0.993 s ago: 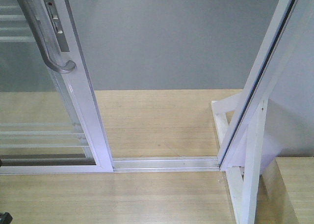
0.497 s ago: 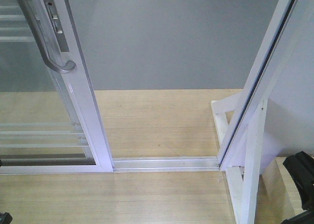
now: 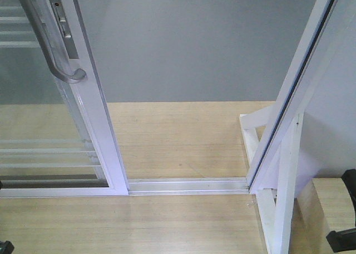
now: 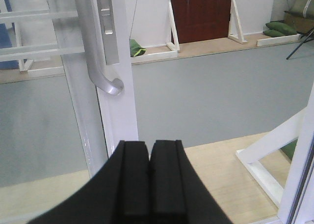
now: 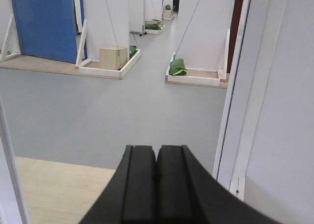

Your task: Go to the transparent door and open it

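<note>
The transparent door [image 3: 97, 126] stands at the left: clear glass with thin white bars in a glossy white frame. Its curved grey pull handle [image 3: 49, 42] is high on the rail nearest the gap. A gap lies between this rail and the white jamb [image 3: 289, 98] on the right. In the left wrist view the handle [image 4: 92, 52] is above and left of my left gripper [image 4: 149, 146], which is shut on nothing and apart from the door. My right gripper [image 5: 157, 151] is shut and empty, left of the jamb [image 5: 240, 86]. A black part of the right arm [image 3: 346, 234] shows at the lower right.
A metal floor track [image 3: 186, 184] crosses the wooden threshold between door and jamb. White angled braces [image 3: 278, 198] prop the jamb at the right. Beyond lies a grey floor [image 3: 189, 48] with other door stands, a blue door [image 5: 44, 22], a box [image 5: 113, 57] and green bags [image 5: 177, 67].
The right arm was out of the front view, rose into the lower right corner, and now sits farther right at the frame's edge. The door has not moved.
</note>
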Tool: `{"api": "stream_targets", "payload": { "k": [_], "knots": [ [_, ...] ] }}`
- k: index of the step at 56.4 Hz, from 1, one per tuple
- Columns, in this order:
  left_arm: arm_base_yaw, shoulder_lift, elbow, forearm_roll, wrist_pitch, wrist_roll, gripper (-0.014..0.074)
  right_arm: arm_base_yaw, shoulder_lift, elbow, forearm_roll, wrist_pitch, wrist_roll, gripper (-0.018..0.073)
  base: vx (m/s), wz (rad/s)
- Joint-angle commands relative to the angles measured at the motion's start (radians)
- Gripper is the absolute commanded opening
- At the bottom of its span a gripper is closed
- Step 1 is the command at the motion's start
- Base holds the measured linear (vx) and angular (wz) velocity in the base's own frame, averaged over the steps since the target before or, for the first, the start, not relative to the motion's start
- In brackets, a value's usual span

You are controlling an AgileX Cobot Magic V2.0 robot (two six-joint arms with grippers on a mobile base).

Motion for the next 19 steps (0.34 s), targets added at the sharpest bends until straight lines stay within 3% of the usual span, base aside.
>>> {"api": "stream_targets", "payload": {
  "k": [1,19],
  "knots": [
    [-0.006,-0.013,-0.02,-0.012,-0.077,-0.003,0.0002,-0.007,-0.016,0.002,-0.007,-0.084,-0.004,-0.0004,0.0,0.0],
    [-0.006,-0.013,-0.02,-0.012,-0.077,-0.003,0.0002,-0.007,-0.016,0.002,-0.007,-0.084,-0.004,-0.0004,0.0,0.0]
  ]
}}
